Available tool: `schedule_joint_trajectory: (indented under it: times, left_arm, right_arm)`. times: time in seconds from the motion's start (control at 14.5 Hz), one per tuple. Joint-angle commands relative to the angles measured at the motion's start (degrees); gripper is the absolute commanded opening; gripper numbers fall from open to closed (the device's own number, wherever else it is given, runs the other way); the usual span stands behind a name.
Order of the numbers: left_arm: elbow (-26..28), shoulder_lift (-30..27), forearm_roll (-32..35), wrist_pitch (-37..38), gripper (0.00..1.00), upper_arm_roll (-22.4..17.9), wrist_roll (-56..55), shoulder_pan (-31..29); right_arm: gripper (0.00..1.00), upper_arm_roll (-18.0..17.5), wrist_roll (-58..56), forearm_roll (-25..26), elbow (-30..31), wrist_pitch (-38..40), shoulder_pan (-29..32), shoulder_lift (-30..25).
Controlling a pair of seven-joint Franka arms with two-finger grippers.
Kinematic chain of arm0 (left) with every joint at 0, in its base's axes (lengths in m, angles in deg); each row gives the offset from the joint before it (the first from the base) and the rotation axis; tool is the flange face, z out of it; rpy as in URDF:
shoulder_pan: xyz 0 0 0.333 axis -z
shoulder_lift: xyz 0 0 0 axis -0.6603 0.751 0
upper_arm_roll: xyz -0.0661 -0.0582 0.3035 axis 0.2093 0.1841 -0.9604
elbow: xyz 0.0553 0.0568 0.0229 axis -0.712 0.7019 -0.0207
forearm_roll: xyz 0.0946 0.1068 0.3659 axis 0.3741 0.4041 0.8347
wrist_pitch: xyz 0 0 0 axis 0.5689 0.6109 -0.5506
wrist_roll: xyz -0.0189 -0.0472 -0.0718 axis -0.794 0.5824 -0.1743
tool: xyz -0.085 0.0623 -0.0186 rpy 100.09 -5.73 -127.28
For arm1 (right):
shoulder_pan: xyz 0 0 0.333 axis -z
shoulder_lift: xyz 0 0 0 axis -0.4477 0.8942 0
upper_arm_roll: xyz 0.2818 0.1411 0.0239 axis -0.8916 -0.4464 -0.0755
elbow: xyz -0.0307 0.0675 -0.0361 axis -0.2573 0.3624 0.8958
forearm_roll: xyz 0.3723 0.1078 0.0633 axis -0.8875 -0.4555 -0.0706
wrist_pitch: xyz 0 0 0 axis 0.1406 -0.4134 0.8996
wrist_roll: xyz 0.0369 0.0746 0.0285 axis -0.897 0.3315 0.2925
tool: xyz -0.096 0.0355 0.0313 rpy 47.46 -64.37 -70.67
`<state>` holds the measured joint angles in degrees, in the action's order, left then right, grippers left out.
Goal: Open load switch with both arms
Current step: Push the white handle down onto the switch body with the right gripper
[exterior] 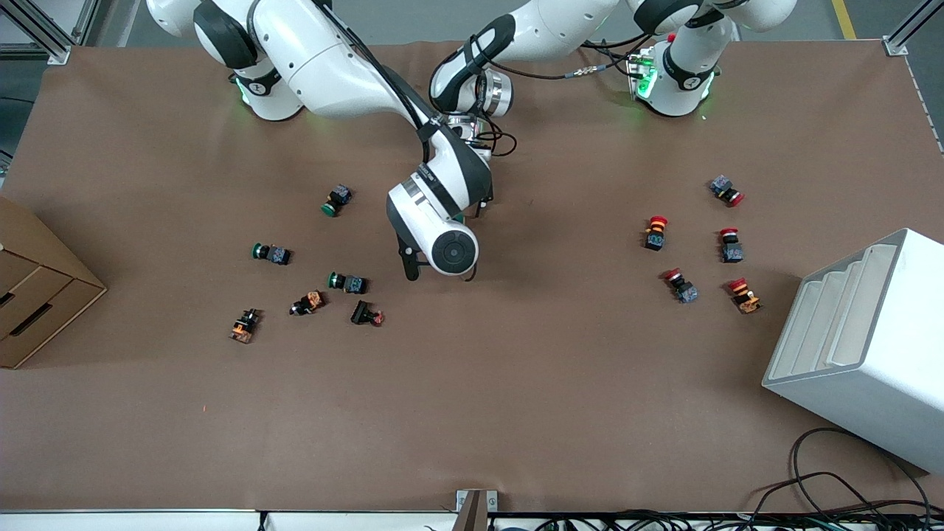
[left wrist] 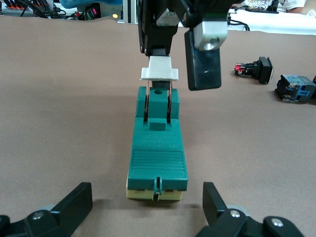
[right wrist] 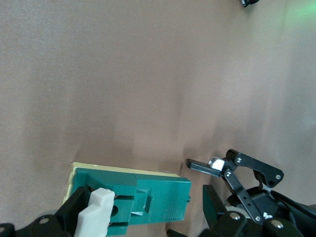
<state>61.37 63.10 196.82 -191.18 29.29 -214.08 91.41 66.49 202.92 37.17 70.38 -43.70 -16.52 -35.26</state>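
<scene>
The load switch (left wrist: 158,148) is a dark-green block on a cream base, lying flat on the brown table; its white tab (left wrist: 159,73) stands raised at one end. My left gripper (left wrist: 146,197) is open and low at the switch's other end, one finger (left wrist: 79,202) on each side and apart from it. My right gripper (right wrist: 144,210) hangs open over the switch (right wrist: 148,197). One of its fingers (right wrist: 74,210) stands beside the white tab (right wrist: 98,215), the other (left wrist: 202,69) apart. In the front view the right arm's wrist (exterior: 442,236) hides the switch.
Green-capped push buttons (exterior: 271,254) and others lie toward the right arm's end, red-capped ones (exterior: 656,232) toward the left arm's end. A cardboard box (exterior: 37,295) and a white rack (exterior: 870,346) stand at the table's two ends. Cables (exterior: 848,494) trail at the front edge.
</scene>
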Motion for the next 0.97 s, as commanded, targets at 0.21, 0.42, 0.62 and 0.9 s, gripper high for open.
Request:
schedule_joint_trajectory:
  times: [0.21, 0.42, 0.62, 0.9]
  left_arm:
    - [-1.0, 0.9, 0.8, -0.1, 0.99, -0.3, -1.9, 0.4]
    - [-1.5, 1.0, 0.8, -0.1, 0.99, -0.3, -2.0, 0.3]
    - [-1.6, 1.0, 0.9, -0.1, 0.99, -0.4, -2.0, 0.2]
    - [-1.6, 1.0, 0.9, -0.1, 0.99, -0.4, -2.0, 0.2]
  right_arm:
    - [1.0, -1.3, 1.1, -2.8, 1.1, 2.7, 0.0, -1.9]
    - [1.0, -1.7, 1.2, -3.4, 1.1, 3.3, 0.0, -2.4]
    - [1.0, -1.8, 1.2, -4.0, 1.1, 4.3, -0.1, -2.5]
    - [1.0, -3.0, 1.2, -4.1, 1.3, 5.1, -0.1, -2.5]
